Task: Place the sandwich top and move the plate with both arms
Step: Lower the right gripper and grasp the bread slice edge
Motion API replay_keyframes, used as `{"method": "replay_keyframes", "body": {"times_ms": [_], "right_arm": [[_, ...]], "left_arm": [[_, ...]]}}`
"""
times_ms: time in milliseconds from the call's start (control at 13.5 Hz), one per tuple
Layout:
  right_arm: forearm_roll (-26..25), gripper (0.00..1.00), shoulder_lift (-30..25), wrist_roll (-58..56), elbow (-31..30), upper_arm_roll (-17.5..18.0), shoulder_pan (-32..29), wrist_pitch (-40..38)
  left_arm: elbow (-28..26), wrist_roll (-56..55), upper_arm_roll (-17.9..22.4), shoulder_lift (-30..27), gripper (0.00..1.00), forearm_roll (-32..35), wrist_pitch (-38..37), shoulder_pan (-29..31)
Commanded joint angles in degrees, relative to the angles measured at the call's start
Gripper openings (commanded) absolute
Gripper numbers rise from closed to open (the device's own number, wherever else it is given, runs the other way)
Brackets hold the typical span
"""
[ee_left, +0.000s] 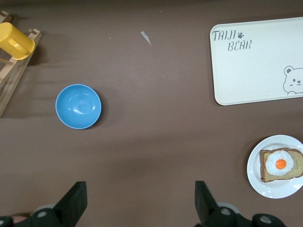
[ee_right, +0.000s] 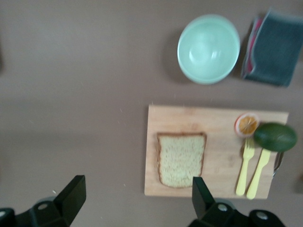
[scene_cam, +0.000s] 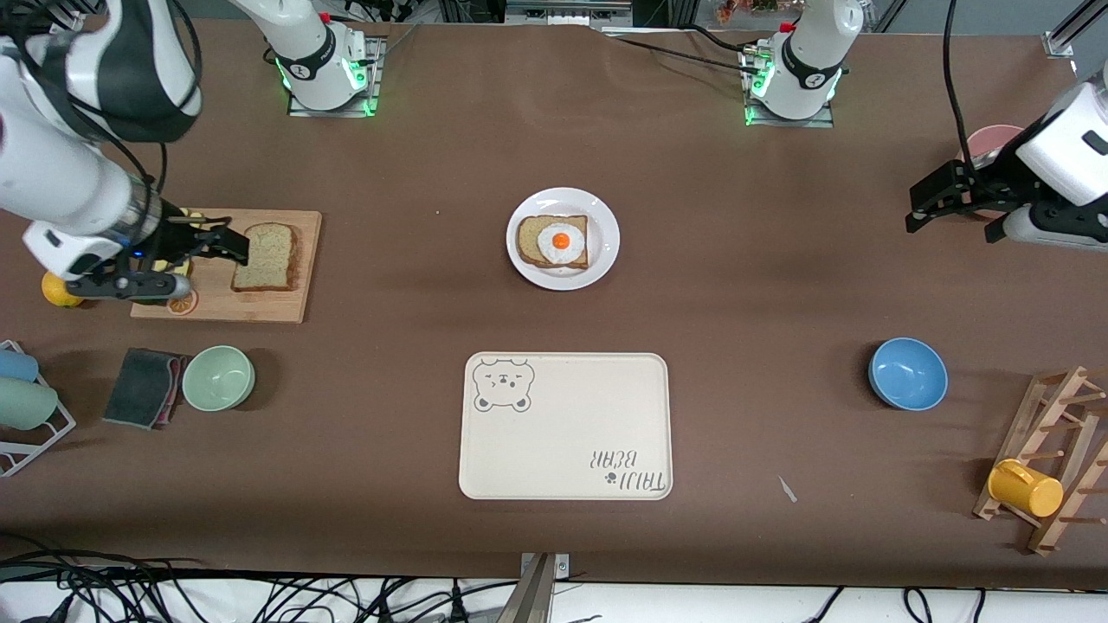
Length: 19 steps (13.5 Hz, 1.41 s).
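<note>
The sandwich top (scene_cam: 267, 256) (ee_right: 181, 158), a plain speckled slice, lies flat on a wooden cutting board (scene_cam: 227, 294) toward the right arm's end of the table. My right gripper (scene_cam: 227, 244) (ee_right: 138, 189) hangs open over the board's edge beside the slice, touching nothing. The round white plate (scene_cam: 606, 227) (ee_left: 253, 172) sits mid-table and carries a bread slice with a fried egg (scene_cam: 558, 242). My left gripper (scene_cam: 919, 208) (ee_left: 140, 189) is open and empty above bare table at the left arm's end, well away from the plate.
A cream bear-print tray (scene_cam: 564, 450) lies nearer the front camera than the plate. A blue bowl (scene_cam: 907, 373) and a wooden rack with a yellow mug (scene_cam: 1026, 487) stand below the left arm. A green bowl (scene_cam: 218, 377) and grey cloth (scene_cam: 143, 387) lie beside the board, an avocado (ee_right: 275, 137) and yellow cutlery (ee_right: 251, 172) on it.
</note>
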Motion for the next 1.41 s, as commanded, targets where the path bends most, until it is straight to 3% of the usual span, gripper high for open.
{"method": "replay_keyframes", "body": {"times_ms": [0,148,518,1036,1183,1331], "right_arm": [[-2.85,0.99,-1.75,0.41,-12.13,-0.85,0.12,9.64],[-7.85,0.99,-0.09,0.40,-13.57,-0.59,0.21,12.05],[-7.87,0.99,1.24,2.95,-19.80,-1.20,0.03,23.99],[-7.96,0.99,2.03,4.35,-19.89,-1.73,-0.14,23.83],[-8.48,0.92,2.91,9.88,-19.89,-1.03,1.08,23.92],[-10.32,0.92,3.53,10.42,-19.72,-1.03,1.79,24.00]], "left_arm": [[0.97,0.35,-0.31,-0.02,1.00,1.08,-1.23,0.47],[0.97,0.26,-0.48,-0.02,1.00,1.08,-1.23,0.38],[0.79,0.35,-0.22,0.07,1.00,1.08,-1.41,0.47],[0.88,0.35,-0.22,-0.02,1.00,1.08,-1.41,0.47],[0.88,0.35,-0.22,-0.02,1.00,1.08,-1.41,0.47],[0.88,0.35,-0.13,-0.02,1.00,1.08,-1.41,0.47]]}}
